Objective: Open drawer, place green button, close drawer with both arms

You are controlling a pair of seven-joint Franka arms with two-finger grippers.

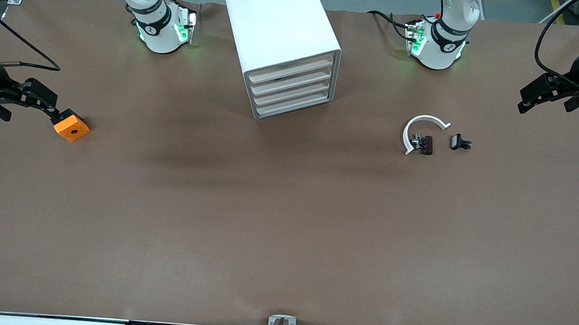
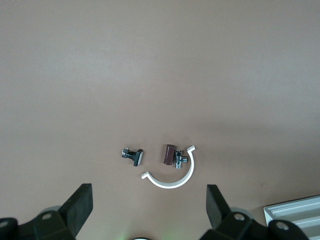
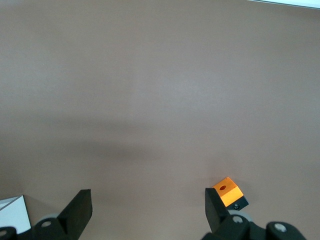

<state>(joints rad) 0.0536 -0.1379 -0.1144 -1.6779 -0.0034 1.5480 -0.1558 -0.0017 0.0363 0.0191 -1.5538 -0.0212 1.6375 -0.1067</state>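
The white drawer cabinet point(image 1: 287, 55) stands at the middle of the table near the robots' bases, its several drawers point(image 1: 294, 92) all shut. One of its corners shows in the left wrist view point(image 2: 295, 215). No button with a green cap shows in any view. My left gripper point(image 1: 538, 96) hangs open over the left arm's end of the table, with nothing between its fingers point(image 2: 149, 207). My right gripper point(image 1: 54, 107) hangs open and empty point(image 3: 149, 210) over the right arm's end. An orange block point(image 1: 71, 128) lies just outside one of its fingers point(image 3: 217, 207).
Toward the left arm's end lie a white C-shaped clip point(image 1: 422, 128) point(image 2: 172, 177), a small dark brown part with metal pins point(image 1: 425, 144) point(image 2: 169, 154) inside its curve, and a small black part point(image 1: 460, 142) point(image 2: 134, 155) beside it. The orange block point(image 3: 227, 190) has a hole on top.
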